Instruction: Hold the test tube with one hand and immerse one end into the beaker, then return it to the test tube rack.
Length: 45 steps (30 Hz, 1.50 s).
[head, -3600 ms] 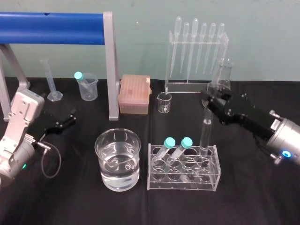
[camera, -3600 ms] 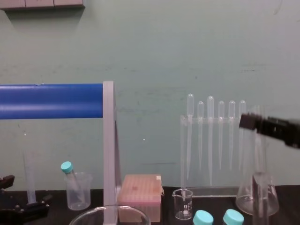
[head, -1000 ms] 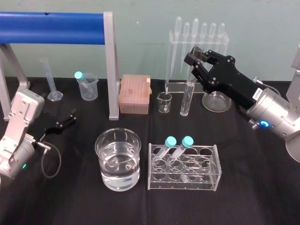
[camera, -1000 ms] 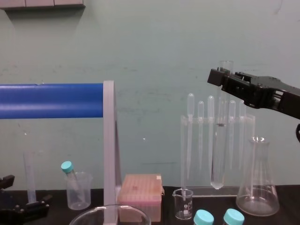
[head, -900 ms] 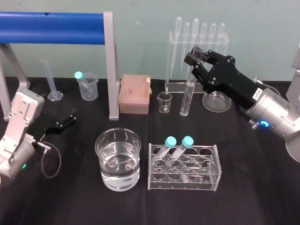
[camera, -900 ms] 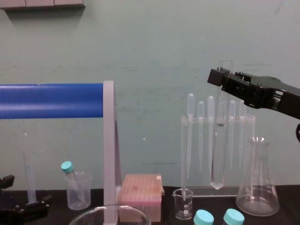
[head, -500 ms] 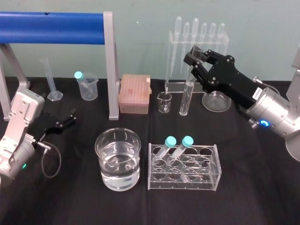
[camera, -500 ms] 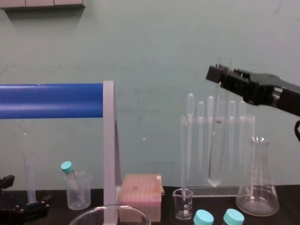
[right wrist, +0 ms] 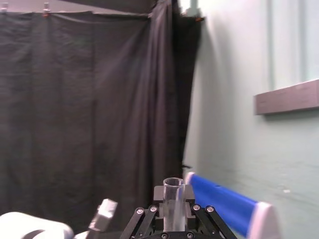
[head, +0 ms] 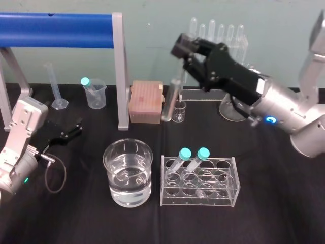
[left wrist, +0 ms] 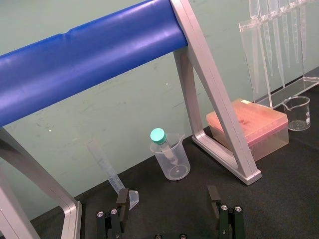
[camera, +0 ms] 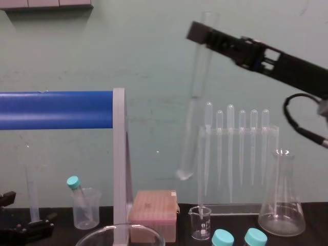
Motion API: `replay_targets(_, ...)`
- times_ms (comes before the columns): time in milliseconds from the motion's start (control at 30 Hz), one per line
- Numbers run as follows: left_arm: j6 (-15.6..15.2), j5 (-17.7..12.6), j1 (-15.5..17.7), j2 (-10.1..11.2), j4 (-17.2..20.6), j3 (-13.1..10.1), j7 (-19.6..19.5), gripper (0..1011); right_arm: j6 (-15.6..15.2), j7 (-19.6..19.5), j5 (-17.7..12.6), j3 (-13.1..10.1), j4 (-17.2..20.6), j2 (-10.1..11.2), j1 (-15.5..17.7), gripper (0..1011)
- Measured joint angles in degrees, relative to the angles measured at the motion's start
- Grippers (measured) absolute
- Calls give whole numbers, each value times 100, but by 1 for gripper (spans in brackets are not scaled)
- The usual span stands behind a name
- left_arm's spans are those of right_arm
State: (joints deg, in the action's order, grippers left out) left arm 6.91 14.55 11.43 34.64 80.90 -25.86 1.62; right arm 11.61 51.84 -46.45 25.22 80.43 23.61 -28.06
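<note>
We have head view looking down on the tabletop (head: 284, 203), chest view low and level toward the wall (camera: 154, 51), left wrist view near the tabletop behind the left tool (left wrist: 168, 195), all three sharing the blue bar (head: 56, 30) and pink tip box (head: 146, 101), right wrist view facing a dark curtain (right wrist: 75, 99) past the right tool (right wrist: 173, 209).

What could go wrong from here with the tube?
1. The right gripper holds the test tube near its rim, and it is tilted; it may slip or swing.
2. Its lower end hangs close to the small beaker and the pink box, and could strike them on the way to the large beaker.
</note>
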Motion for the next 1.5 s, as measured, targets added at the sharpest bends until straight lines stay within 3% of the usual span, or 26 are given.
replay_targets(333,0,0,0,0,0,0,0,1000,-413,404,8,660,-175,-73,-335,226)
replay_targets(833,0,0,0,0,0,0,0,1000,-366,715,231,1352,-1004,-478,-885,226)
replay_targets(1167,0,0,0,0,0,0,0,1000,-297,752,444,1637,-1483,-730,-1083,226)
replay_targets(1500,0,0,0,0,0,0,0,1000,-268,674,667,1756,-1670,-786,-1115,226)
